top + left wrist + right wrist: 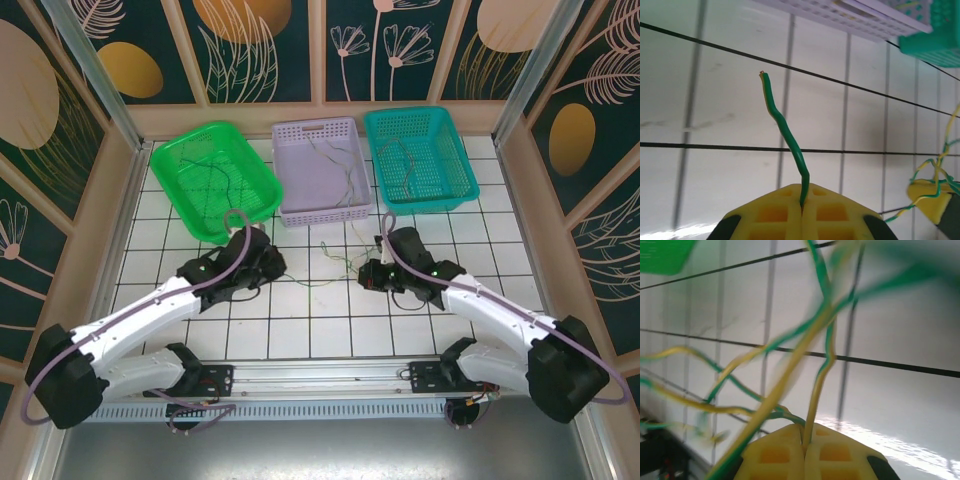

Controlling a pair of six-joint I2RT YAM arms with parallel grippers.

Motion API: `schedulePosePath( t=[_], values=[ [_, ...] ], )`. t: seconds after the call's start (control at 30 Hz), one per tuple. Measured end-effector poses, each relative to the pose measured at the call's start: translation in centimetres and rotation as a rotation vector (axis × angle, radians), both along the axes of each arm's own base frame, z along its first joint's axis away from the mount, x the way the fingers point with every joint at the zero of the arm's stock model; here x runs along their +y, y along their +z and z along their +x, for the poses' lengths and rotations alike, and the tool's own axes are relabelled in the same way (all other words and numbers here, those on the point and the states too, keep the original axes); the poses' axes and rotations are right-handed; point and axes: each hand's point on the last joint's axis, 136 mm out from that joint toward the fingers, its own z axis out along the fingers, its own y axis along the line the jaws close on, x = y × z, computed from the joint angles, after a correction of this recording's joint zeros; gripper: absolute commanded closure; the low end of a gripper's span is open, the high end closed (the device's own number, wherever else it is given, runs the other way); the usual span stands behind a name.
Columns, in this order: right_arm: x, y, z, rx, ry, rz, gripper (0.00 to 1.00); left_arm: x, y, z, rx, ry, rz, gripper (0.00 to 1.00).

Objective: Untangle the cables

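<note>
Left jaws closed on green strand (pixel 786 134); right jaws closed on yellow-green cables (pixel 791 371), bunched close to the right jaws. Draw apart slowly, level, stopping if snarl tightens.

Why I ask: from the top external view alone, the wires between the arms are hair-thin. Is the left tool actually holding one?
Observer: Yes. In the left wrist view, the left tool is shut on a single green wire, whose free end sticks out past the pads.
Operator: And the other side?
Observer: The right tool is shut too, pinching a yellow strand that belongs to a tangle of yellow-green cables.
</note>
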Motion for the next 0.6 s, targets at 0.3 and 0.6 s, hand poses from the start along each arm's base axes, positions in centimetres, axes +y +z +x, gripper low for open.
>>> schedulePosePath(
  t=[0.3,0.6],
  values=[
    [-0.8,0.5,0.4,-0.018,-0.035,-0.003,1.00,-0.6,-0.7,0.5,0.002,0.029,0.009,1.00],
    [-3.3,0.6,1.5,-0.008,-0.138,-0.018,0.83,0.9,0.3,1.0,-0.032,0.116,0.015,1.00]
  ],
)
